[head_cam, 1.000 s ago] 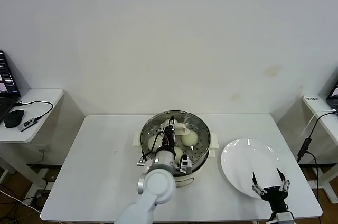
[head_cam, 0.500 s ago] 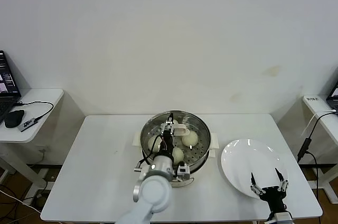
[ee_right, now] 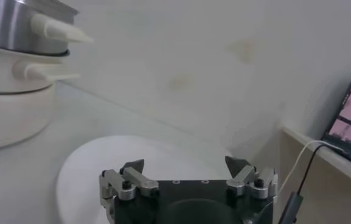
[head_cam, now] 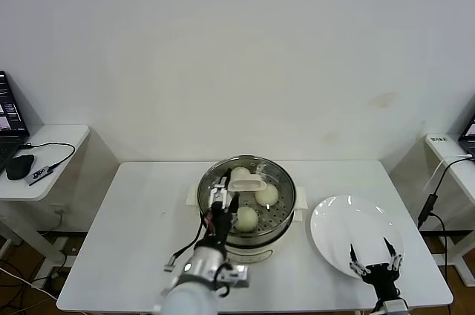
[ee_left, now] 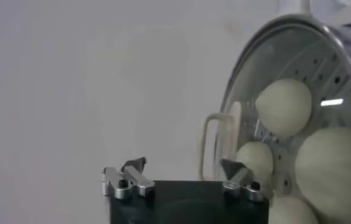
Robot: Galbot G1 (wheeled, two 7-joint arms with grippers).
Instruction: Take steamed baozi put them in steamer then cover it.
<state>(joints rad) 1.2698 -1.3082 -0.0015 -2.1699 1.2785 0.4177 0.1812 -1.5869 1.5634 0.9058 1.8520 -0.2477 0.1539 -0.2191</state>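
Observation:
The steamer (head_cam: pixel 278 220) stands mid-table, a shiny steel pot on a white base. The cover (head_cam: pixel 276 178), clear glass with a cream handle (head_cam: pixel 249 181), lies on top of it. Through the glass I see steamed baozi (head_cam: pixel 267 194) on the perforated tray; the left wrist view shows several (ee_left: pixel 283 106) behind the handle (ee_left: pixel 221 145). My left gripper (head_cam: pixel 223 188) hangs open over the pot's near-left rim, just clear of the handle, holding nothing (ee_left: pixel 184 167). My right gripper (head_cam: pixel 375 263) is open and empty above the near edge of the plate (ee_right: pixel 184 165).
A flat white plate (head_cam: pixel 349 229) lies right of the steamer (ee_right: pixel 17 36). Side tables flank the work table: the left one carries a laptop (head_cam: pixel 7 111) and a mouse (head_cam: pixel 18 167), the right one another laptop (ee_right: pixel 348 115) and cables.
My left gripper has opened, let go of the cover's handle and drawn back toward the table's near side. The cover stays on the steamer. The right gripper barely moved.

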